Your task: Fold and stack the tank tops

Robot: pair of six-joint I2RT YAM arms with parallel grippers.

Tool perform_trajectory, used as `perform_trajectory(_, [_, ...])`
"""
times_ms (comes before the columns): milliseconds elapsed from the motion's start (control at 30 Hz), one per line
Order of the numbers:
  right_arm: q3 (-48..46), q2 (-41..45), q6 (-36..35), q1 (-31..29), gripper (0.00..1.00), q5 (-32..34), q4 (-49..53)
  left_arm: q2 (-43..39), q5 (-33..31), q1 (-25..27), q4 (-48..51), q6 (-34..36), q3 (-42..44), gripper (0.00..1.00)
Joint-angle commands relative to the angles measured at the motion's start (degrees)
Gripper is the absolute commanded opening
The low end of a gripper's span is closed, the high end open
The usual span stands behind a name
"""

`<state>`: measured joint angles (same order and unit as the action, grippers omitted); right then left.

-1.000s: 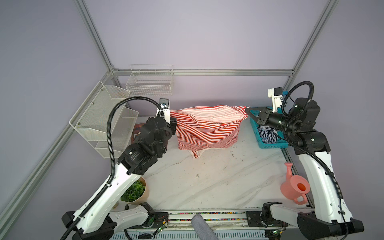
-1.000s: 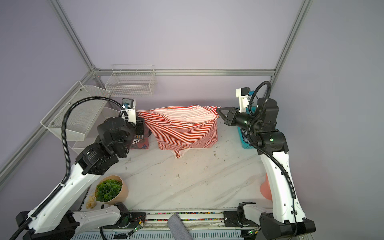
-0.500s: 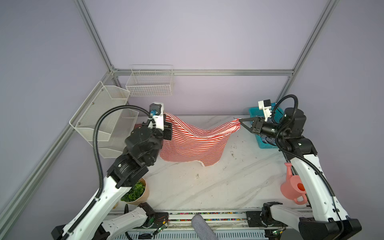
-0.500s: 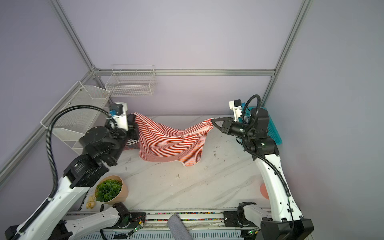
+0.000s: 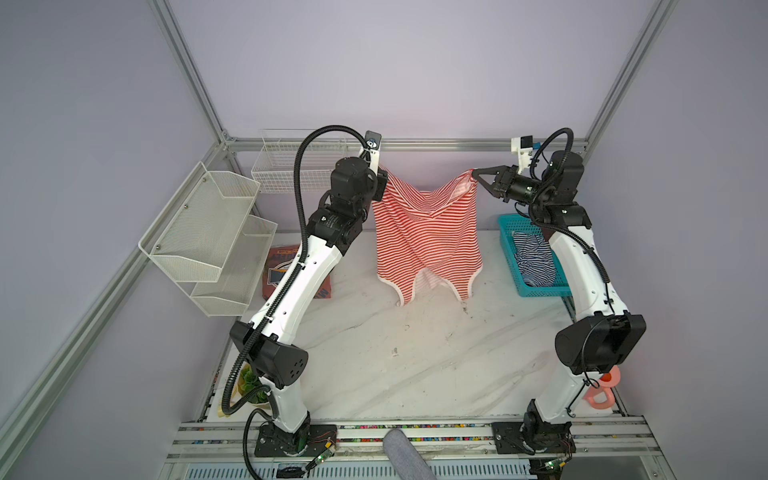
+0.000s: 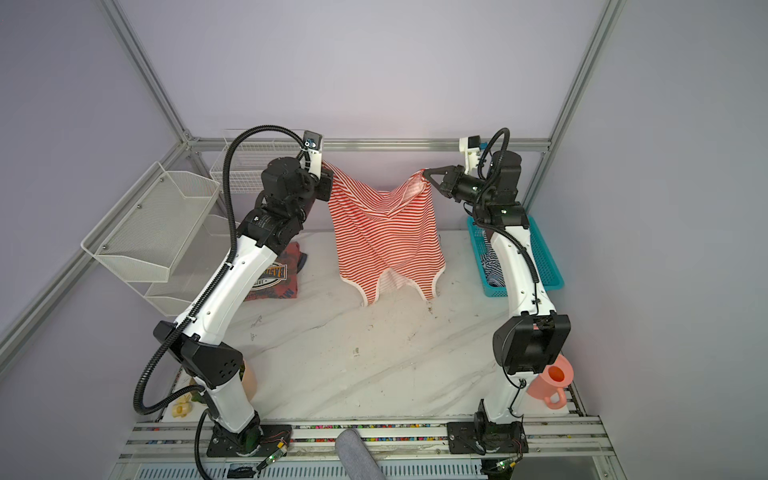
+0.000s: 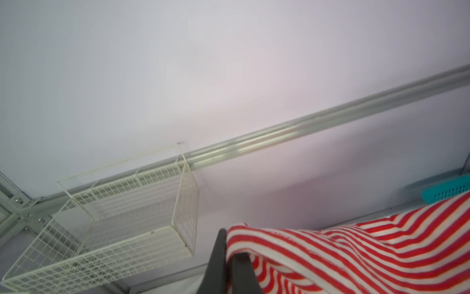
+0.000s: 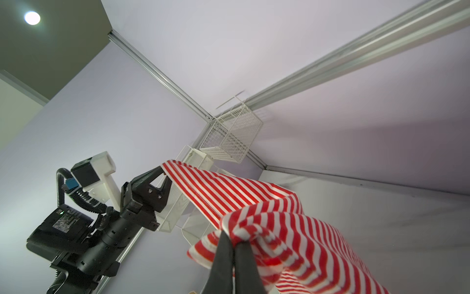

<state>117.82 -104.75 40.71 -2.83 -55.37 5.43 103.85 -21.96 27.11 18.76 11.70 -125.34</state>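
- While both arms are raised high above the surface (image 5: 415, 365), my left gripper (image 5: 380, 179) and right gripper (image 5: 476, 173) are each clamped on a hem corner of the red-striped tank top (image 5: 428, 237).
- It sags between them and drapes below, twisted, with pale-trimmed straps dangling lowest. I cannot tell whether they touch down.
- Best move now: spread my grippers to tighten the hem, then lower both evenly so it lands flat.
- The navy-striped tank top (image 5: 534, 257) lies crumpled in the teal basket (image 5: 544, 291) below my right gripper.
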Motion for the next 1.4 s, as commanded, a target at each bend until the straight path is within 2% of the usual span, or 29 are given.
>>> perform_trajectory(0, [5.58, 1.11, 0.11, 0.89, 0.0, -1.14, -5.59, -1.95, 4.18, 0.15, -11.65, 3.13, -3.35, 0.0])
perform_trajectory(100, [3.15, 3.02, -3.32, 2.13, 0.0, -0.08, -5.57, -5.25, 5.74, 0.15, -20.95, 2.86, 6.66, 0.0])
perform_trajectory(200, [-3.92, 6.94, -6.55, 2.97, 0.0, 1.09, -5.81, -10.48, 7.25, 0.2, -31.36, 2.14, 21.59, 0.0])
perform_trajectory(300, [-16.01, 11.7, -6.96, 3.0, 0.0, 0.24, -7.62, -15.3, 8.17, 0.17, -35.57, 1.49, 34.67, 0.0])
perform_trajectory(400, [-34.02, 18.62, -6.31, 2.92, 0.0, -0.51, -11.98, -21.65, 8.54, 1.48, -38.09, 0.39, 50.23, 0.0])
perform_trajectory(533, [-54.21, 27.28, -8.25, 2.67, 0.0, 0.4, -8.67, -30.23, 2.61, 7.63, -39.39, 0.47, 69.55, 0.0])
perform_trajectory(600, [-62.28, 32.15, -6.83, 2.03, 0.0, 1.43, -8.09, -32.76, -2.29, 12.17, -38.93, -0.13, 76.37, 0.0])
perform_trajectory(700, [-69.29, 38.9, -6.55, 1.02, 0.0, 3.16, -2.4, -36.1, -7.87, 17.44, -34.77, -4.51, 82.95, 0.0])
perform_trajectory(867, [-74.31, 49.0, -7.07, 0.59, 0.0, 6.77, 10.58, -42.51, -10.23, 22.04, -19.55, -15.31, 87.33, 0.0])
perform_trajectory(1067, [-73.75, 53.06, -9.19, 0.19, 0.0, 10.34, 22.58, -48.12, -13.38, 24.57, -4.95, -26.8, 89.25, 0.0])
perform_trajectory(1133, [-71.68, 51.88, -7.27, 0.19, 0.0, 10.88, 20.09, -48.16, -14.26, 24.57, -4.28, -26.73, 87.64, 0.0])
perform_trajectory(1200, [-68.16, 48.55, -5.32, 0.19, 0.0, 12.04, 15.65, -46.25, -16.17, 23.94, -6.4, -22.85, 84.0, 0.0])
perform_trajectory(1267, [-61.26, 42.28, -5.7, 0.19, 0.0, 14.13, 12.43, -41.99, -16.94, 21.56, -9.9, -16.56, 77.26, 0.0])
perform_trajectory(1367, [-48.88, 31.15, -8.34, 0.19, 0.0, 16.28, 9.68, -32.64, -15.85, 15.63, -13.49, -11.17, 64.33, 0.0])
